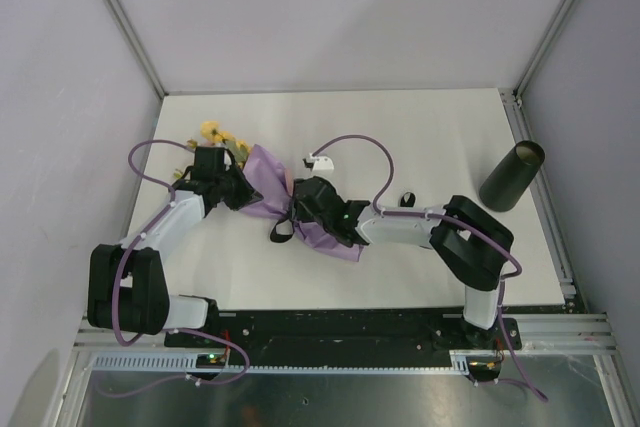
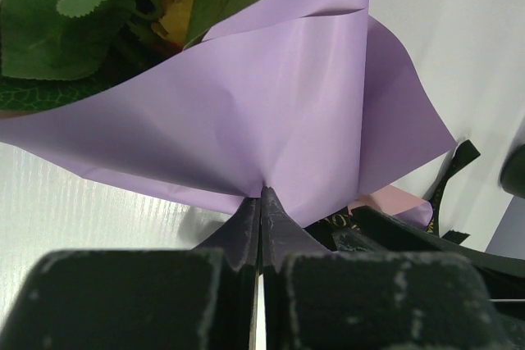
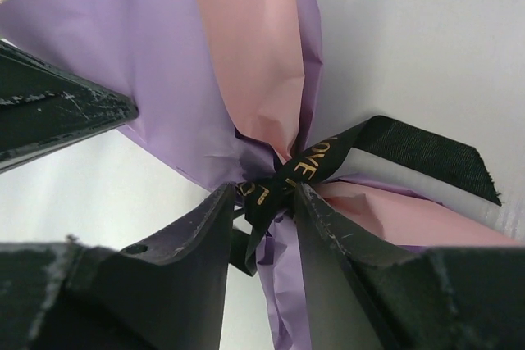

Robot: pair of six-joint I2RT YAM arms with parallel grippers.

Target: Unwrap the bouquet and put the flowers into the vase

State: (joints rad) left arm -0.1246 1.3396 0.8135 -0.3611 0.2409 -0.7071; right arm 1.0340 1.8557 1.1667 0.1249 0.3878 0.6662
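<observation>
The black ribbon carries gold letters; "LOVE" can be read, the rest is hidden in the knot. The bouquet lies on the white surface, left of the middle. Its wrap is lilac outside and pink inside, and the flowers point to the far left. The left tool is clenched on a fold of the wrap. The right tool has its fingers on both sides of the knot; I cannot tell if it grips. The vase is near the right edge, well apart, with open surface between.
</observation>
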